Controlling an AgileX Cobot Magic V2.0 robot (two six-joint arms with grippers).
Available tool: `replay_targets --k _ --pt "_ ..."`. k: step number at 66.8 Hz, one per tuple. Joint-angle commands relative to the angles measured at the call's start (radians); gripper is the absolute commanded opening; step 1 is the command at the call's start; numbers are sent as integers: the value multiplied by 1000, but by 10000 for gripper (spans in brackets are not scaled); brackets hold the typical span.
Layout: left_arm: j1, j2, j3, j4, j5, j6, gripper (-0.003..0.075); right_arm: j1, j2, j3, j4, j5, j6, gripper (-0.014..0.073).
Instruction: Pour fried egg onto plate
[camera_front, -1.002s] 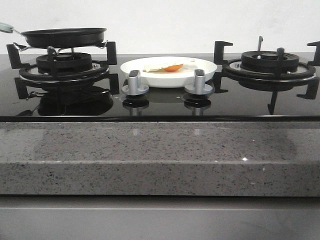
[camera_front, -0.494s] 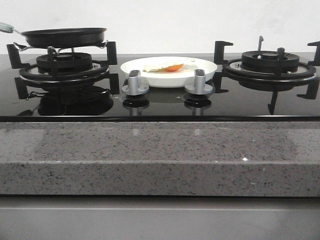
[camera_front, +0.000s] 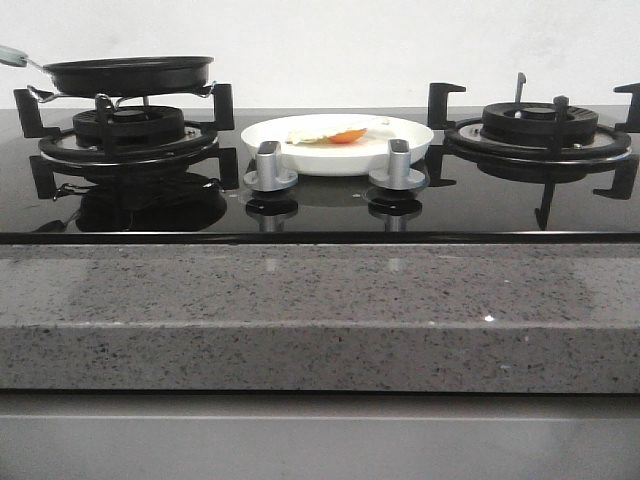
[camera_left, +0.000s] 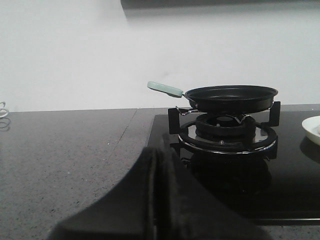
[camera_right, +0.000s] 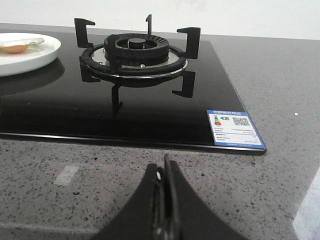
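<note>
The fried egg (camera_front: 330, 132), white with an orange yolk, lies on the white plate (camera_front: 400, 145) in the middle of the hob, behind the two knobs. It also shows at the edge of the right wrist view, the egg (camera_right: 17, 46) on the plate (camera_right: 42, 55). The black frying pan (camera_front: 128, 73) with a pale green handle sits on the left burner; it also shows in the left wrist view (camera_left: 231, 97). My left gripper (camera_left: 157, 152) is shut and empty over the counter beside the hob. My right gripper (camera_right: 165, 167) is shut and empty over the counter before the right burner. Neither gripper shows in the front view.
The right burner (camera_front: 538, 135) carries nothing. Two silver knobs (camera_front: 270, 168) stand in front of the plate. A blue label (camera_right: 234, 128) sits on the hob's near right corner. A grey speckled counter (camera_front: 320, 310) runs along the front.
</note>
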Motion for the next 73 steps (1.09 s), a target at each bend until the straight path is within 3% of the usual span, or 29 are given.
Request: replay_targets --k 1,14,73 --pt "-7 -13 4 -9 -83 -12 -20 -7 -21 -8 -5 -121 8 -67" --pt "-7 -13 4 -9 -83 -12 -20 -7 -21 -8 -56 -185 115 -67" --pt "-7 -13 4 -9 -83 -12 -20 -7 -20 -8 -75 -180 115 -67"
